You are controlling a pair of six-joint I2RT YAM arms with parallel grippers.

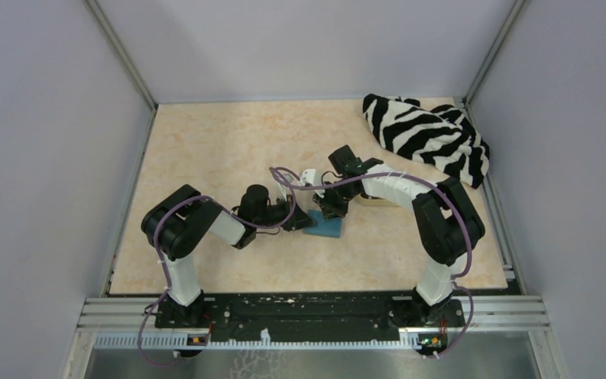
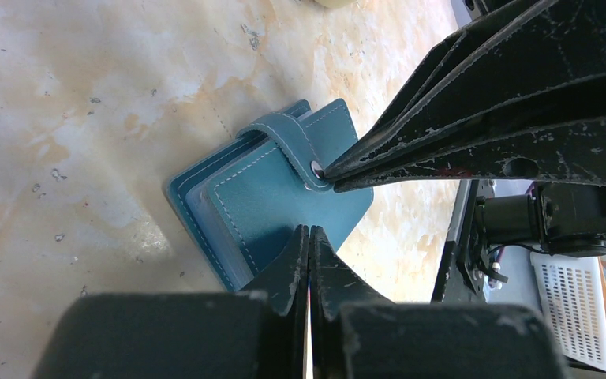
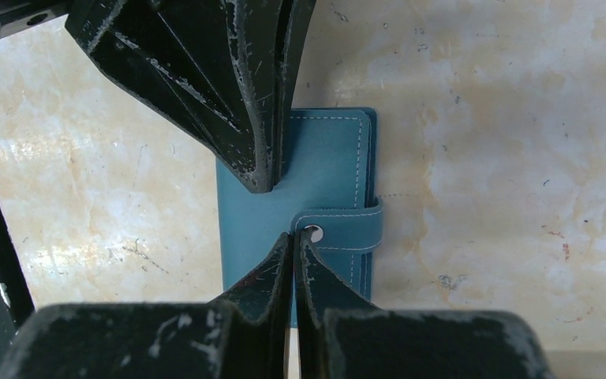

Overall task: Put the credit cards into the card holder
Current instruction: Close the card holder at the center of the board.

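Note:
The teal card holder (image 1: 327, 230) lies flat on the table, folded shut, its strap snapped over the cover (image 3: 327, 158). My left gripper (image 2: 309, 230) is shut with nothing in it, its tips resting on the cover near one edge (image 1: 303, 223). My right gripper (image 3: 294, 234) is shut too, also holding nothing, and its tips touch the cover beside the strap's metal snap (image 3: 313, 233). The same snap shows in the left wrist view (image 2: 316, 166). No credit cards are in view.
A zebra-striped cloth (image 1: 426, 134) lies bunched at the back right corner. Grey walls close in the marbled tabletop (image 1: 229, 150) on the left, back and right. Both arms meet over the table's middle.

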